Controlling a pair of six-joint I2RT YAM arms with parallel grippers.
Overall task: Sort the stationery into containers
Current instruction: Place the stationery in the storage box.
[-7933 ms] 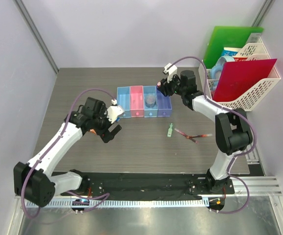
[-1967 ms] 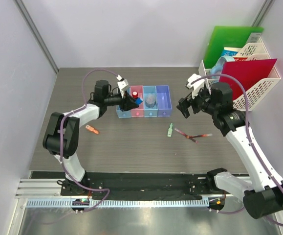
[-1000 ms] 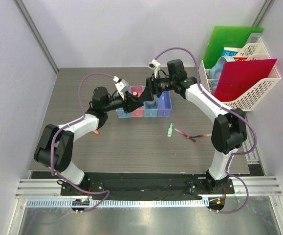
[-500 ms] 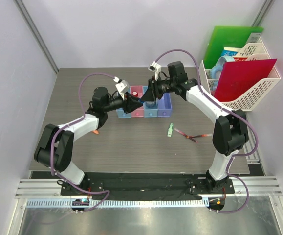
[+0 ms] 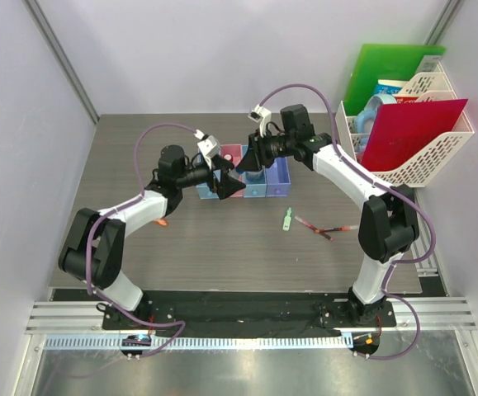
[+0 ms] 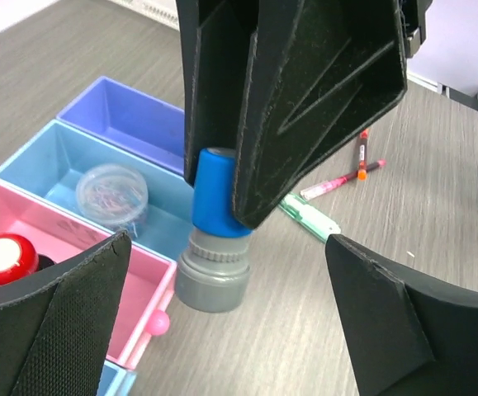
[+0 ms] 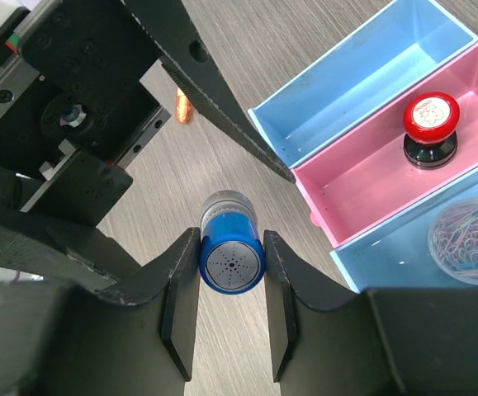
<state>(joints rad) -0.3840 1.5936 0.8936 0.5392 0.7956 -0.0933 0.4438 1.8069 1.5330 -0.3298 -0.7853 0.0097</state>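
Observation:
My right gripper [image 7: 231,247] is shut on a blue-and-grey cylinder [image 7: 232,262] and holds it upright well above the table, in front of the pink bin [image 7: 371,177]. My left gripper [image 6: 228,243] is open, one finger on each side of the cylinder [image 6: 216,210] and apart from it. The two grippers meet in front of the containers [image 5: 277,175]. A red-black round cap [image 7: 431,124] stands in the pink bin. A clear tub of paper clips lies in the light blue bin. The green piece [image 5: 287,219] and dark-red pens [image 5: 325,228] lie right of centre. The orange piece [image 5: 162,221] lies on the left.
A white mesh file rack [image 5: 424,157] with a red folder [image 5: 412,132] and a green folder [image 5: 387,74] stands at the back right. Grey walls close the table on the left, back and right.
My right arm swung in from the right to the left gripper at the bins. My left gripper's fingers have spread apart and shifted slightly right; the right gripper now grips the blue cylinder.

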